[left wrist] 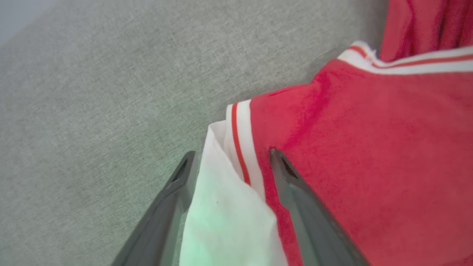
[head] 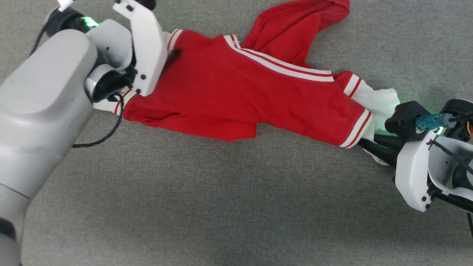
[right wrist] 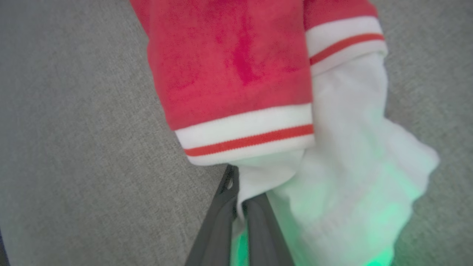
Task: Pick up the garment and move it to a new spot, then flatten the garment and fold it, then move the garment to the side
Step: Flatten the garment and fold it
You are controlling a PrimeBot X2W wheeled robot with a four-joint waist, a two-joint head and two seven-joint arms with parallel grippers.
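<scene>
The garment point(head: 240, 92), bright red with white sleeves and red-and-white striped trim, lies stretched across the grey surface, with a rumpled red part bunched at the top. My left gripper point(head: 170, 57) is at its left end. In the left wrist view this gripper point(left wrist: 232, 157) is open, its fingers straddling the white sleeve and striped cuff of the garment point(left wrist: 369, 147). My right gripper point(head: 369, 146) is at the right end. In the right wrist view it point(right wrist: 242, 192) is shut on the white sleeve of the garment point(right wrist: 236, 74). The lettering on the front is hidden.
A grey woven surface point(head: 221, 203) spreads under everything, with open room in front of the garment and to its upper right. A black cable point(head: 107, 136) loops from my left wrist. Green light from both wrists tints the white sleeves.
</scene>
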